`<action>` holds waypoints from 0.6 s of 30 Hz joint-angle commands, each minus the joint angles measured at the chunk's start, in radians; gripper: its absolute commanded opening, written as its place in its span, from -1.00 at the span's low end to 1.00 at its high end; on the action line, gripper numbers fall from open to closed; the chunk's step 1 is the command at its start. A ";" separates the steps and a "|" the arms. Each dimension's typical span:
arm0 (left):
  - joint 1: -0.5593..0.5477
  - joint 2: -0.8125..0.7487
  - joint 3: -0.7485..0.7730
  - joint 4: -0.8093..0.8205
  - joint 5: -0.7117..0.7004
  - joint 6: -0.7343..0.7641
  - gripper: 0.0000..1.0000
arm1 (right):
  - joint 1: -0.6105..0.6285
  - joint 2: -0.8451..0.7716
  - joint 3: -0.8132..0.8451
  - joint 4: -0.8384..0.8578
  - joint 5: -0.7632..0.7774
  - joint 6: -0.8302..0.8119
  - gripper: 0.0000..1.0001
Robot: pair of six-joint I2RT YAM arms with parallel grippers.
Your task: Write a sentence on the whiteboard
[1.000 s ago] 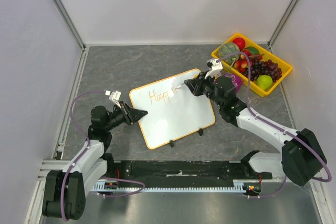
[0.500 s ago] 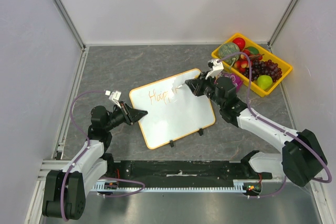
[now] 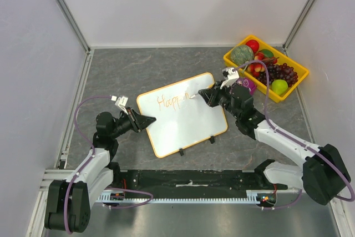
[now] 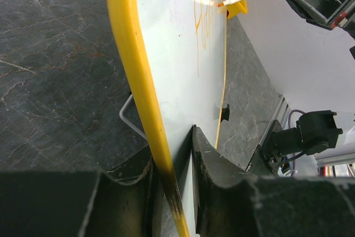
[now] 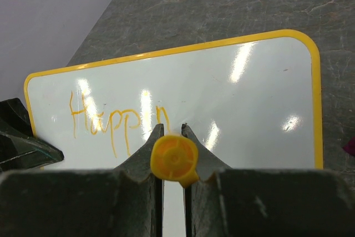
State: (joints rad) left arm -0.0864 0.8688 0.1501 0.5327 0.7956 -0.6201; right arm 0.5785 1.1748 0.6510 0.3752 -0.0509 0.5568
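Note:
The whiteboard [image 3: 186, 117] stands tilted mid-table, white with a yellow rim and two black clips on its near edge. Orange cursive writing [image 3: 171, 102] on its far left part reads "Happin"; it also shows in the right wrist view [image 5: 113, 120]. My left gripper [image 3: 148, 121] is shut on the board's left rim [image 4: 145, 120]. My right gripper [image 3: 201, 95] is shut on an orange marker [image 5: 174, 159], whose tip touches the board just right of the last letter [image 4: 221, 4]. The right wrist view shows only the marker's yellow end cap between the fingers [image 5: 199, 151].
A yellow tray [image 3: 237, 62] of toy fruit (grapes, apple, melon, green pear) stands at the back right. A purple thing [image 3: 248, 85] lies by the right arm's wrist. Grey walls close in the table on three sides.
The writing has grown from "Happ" to "Happin". My right gripper and the marker have moved rightward along the line. The left gripper and the board have not moved.

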 commanded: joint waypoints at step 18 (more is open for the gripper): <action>-0.007 -0.001 -0.006 0.009 -0.002 0.077 -0.96 | -0.025 0.045 0.062 0.054 -0.006 0.026 -1.00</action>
State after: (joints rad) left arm -0.0864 0.8688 0.1501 0.5331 0.7959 -0.6205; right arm 0.5606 1.1908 0.6739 0.3664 -0.0490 0.5659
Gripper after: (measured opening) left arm 0.287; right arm 0.186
